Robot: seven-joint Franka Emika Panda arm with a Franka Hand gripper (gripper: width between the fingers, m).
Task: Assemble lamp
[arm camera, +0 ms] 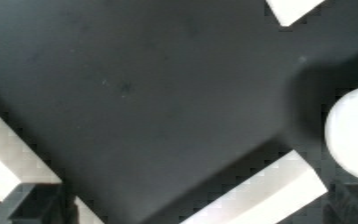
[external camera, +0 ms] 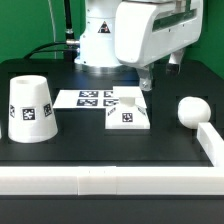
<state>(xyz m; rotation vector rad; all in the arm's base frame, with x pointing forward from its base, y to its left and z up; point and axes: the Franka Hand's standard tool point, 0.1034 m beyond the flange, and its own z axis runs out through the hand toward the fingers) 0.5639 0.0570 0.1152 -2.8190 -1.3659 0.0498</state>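
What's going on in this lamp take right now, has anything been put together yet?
Nothing is joined yet. The arm's gripper hangs over the table just behind the base and holds nothing that shows; its fingers are open. The three lamp parts sit apart on the table: the shade at the exterior view's left, the base in the middle next to the marker board, and the bulb at the right.
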